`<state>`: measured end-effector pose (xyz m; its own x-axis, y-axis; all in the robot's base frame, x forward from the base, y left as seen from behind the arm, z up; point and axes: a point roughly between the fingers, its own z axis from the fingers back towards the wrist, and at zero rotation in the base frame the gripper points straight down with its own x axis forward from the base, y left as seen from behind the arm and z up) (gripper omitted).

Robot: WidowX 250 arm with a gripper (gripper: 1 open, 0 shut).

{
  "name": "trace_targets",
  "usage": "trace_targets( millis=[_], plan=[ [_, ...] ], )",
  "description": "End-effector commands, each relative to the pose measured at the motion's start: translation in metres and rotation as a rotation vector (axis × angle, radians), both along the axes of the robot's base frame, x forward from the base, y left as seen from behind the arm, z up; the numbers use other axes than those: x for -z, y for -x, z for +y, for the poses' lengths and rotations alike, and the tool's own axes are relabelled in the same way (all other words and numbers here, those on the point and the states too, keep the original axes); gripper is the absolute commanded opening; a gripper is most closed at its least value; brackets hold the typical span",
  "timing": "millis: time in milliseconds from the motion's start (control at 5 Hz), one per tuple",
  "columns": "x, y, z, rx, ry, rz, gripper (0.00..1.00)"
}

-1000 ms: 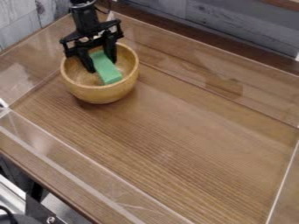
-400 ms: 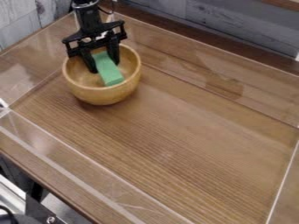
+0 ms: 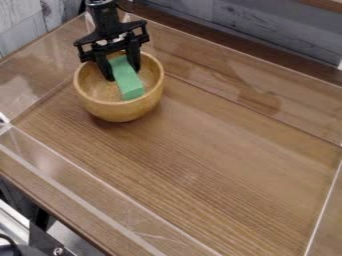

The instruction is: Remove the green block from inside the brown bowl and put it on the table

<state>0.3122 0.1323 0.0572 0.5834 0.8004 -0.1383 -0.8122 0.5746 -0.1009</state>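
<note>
Gripping the green block [image 3: 126, 78] inside the brown bowl [image 3: 118, 108], your gripper [image 3: 114, 58] is clenched on the block's upper end.

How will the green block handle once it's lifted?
Probably stiff: the green block keeps straight edges while leaning in the brown bowl. Likely light, being small beside the bowl. Its flat faces suggest it would slide rather than roll if set down flat.
</note>
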Motion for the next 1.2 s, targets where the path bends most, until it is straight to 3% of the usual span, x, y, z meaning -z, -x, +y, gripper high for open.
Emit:
trace_targets(
  millis=[0,1000],
  plan=[
    [-0.026,-0.006,-0.007,0.030,-0.041,-0.081,0.00],
    [-0.017,-0.011,-0.022,0.063,-0.025,-0.074,0.00]
  ],
)
